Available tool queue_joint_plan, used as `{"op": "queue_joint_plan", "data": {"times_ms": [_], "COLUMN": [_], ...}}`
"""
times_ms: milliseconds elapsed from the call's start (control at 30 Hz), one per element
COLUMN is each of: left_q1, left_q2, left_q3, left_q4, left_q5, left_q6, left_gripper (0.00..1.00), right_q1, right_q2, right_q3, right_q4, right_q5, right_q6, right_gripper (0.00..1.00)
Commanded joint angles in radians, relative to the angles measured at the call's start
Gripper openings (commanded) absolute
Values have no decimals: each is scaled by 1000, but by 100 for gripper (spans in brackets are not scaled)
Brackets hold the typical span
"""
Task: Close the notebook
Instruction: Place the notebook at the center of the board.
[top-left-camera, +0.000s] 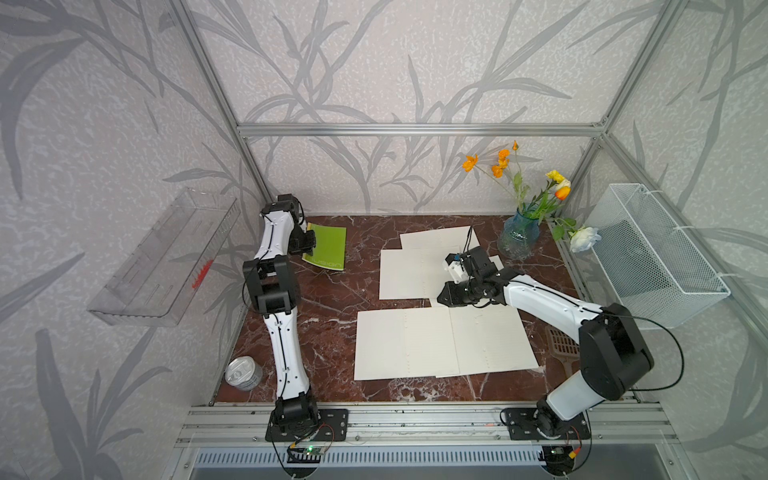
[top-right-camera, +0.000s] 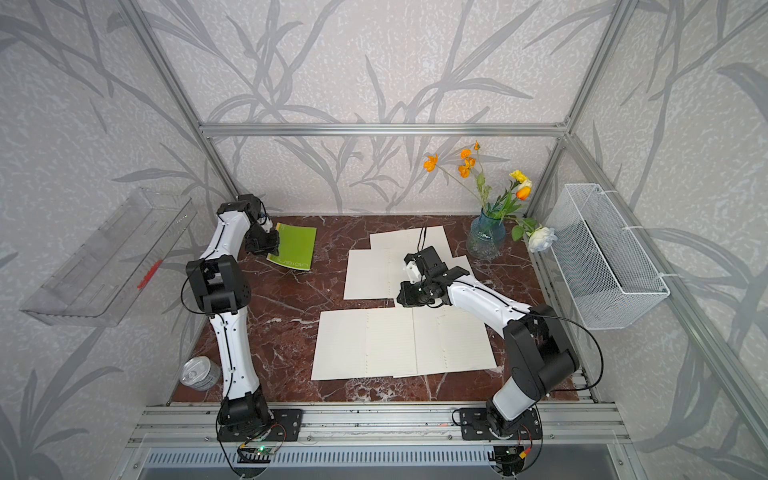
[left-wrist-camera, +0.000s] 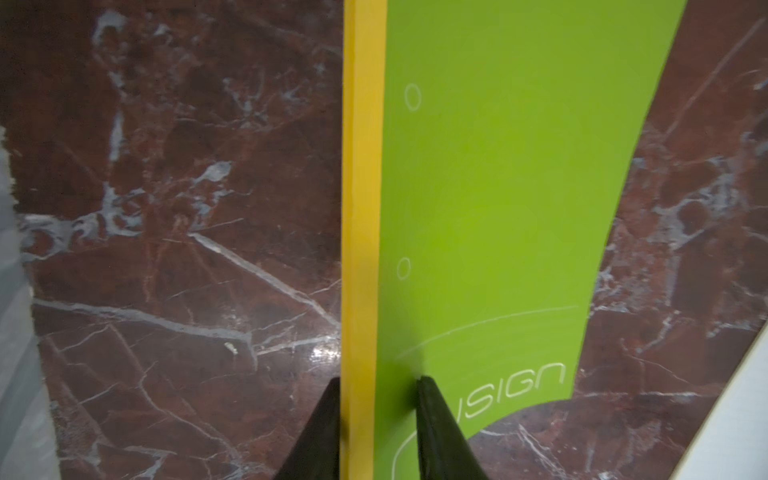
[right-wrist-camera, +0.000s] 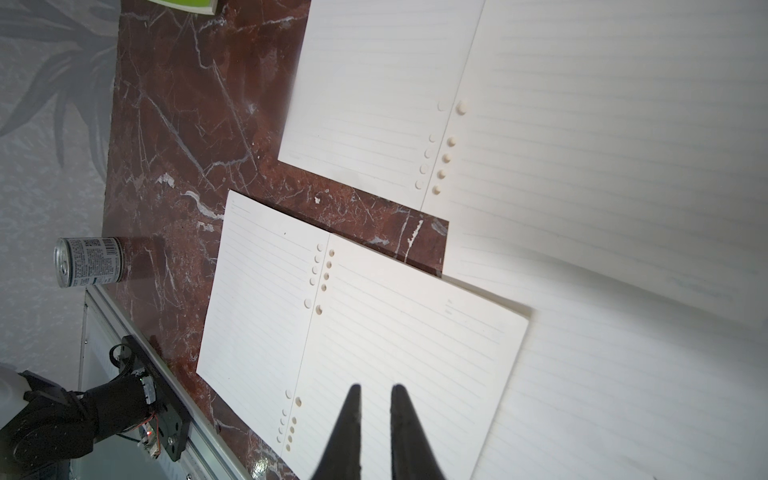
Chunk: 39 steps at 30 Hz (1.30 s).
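Green notebook (top-left-camera: 326, 247) lies shut; left pincer (left-wrist-camera: 378, 399), slightly parted, straddles its yellow edge (left-wrist-camera: 362, 208), probably letting go, back off next.

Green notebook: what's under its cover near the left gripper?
A yellow edge shows beside the notebook cover, between the left gripper fingers. The pages beneath are covered.

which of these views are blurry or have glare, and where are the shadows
Left wrist view: soft overall, notebook slightly blurred, a glare spot on the table, shadow beside the fingers. Right wrist view: nearest paper sheets blurred and shadow-banded. Both top views: sharp, evenly lit.
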<state>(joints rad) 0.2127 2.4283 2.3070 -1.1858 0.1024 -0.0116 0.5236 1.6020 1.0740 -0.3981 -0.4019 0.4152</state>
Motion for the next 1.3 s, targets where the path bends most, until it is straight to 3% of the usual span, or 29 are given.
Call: {"op": "queue_joint_plan", "data": {"times_ms": [0, 200, 767, 1267], "left_q1": [5, 5, -124, -223], "left_q2": [11, -2, -121, -75], "left_q3": [28, 28, -188, -217], "left_q4": [-13, -9, 141, 179], "left_q5": [-101, -176, 12, -30], "left_q6": [-17, -35, -220, -251], "left_gripper": [31, 35, 44, 53], "right_q1": [-5, -5, -5, -5], "right_q2": [-6, -4, -2, -16], "right_q3": [2, 2, 1, -8], "right_q4": [-21, -21, -5, -15], "right_q5": [-2, -6, -15, 5], "right_q6": [-3, 0, 3, -6], "right_gripper": [16, 16, 17, 21]}}
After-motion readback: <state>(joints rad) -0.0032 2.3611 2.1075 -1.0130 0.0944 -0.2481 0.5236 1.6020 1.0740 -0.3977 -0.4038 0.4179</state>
